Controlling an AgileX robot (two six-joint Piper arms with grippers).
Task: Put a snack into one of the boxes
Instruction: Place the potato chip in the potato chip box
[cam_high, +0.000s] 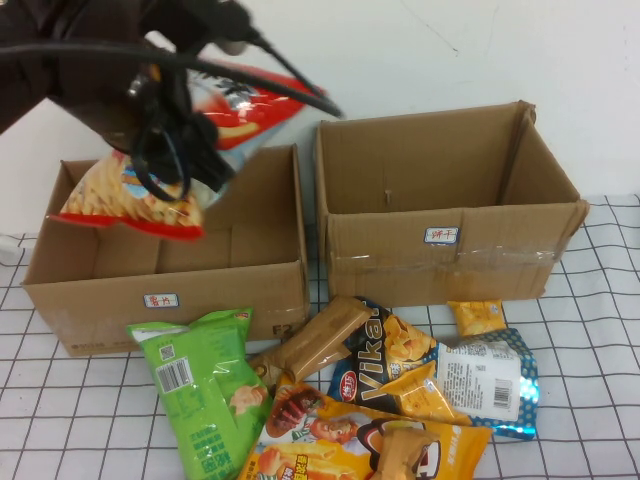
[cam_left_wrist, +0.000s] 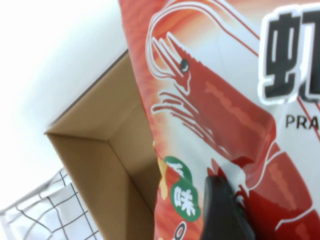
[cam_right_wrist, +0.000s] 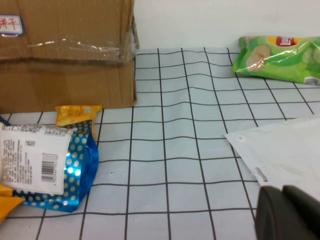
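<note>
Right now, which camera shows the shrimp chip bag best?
The left wrist view: the bag fills it, prawn drawing clear, one finger of the left gripper on it. The high view shows the bag hanging over the left box. The right wrist view misses it.

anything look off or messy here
Mostly the snack pile in front of the boxes: bags overlap at odd angles. The left claw holds the shrimp chip bag tilted over the left box. The right claw sits low over the table.
</note>
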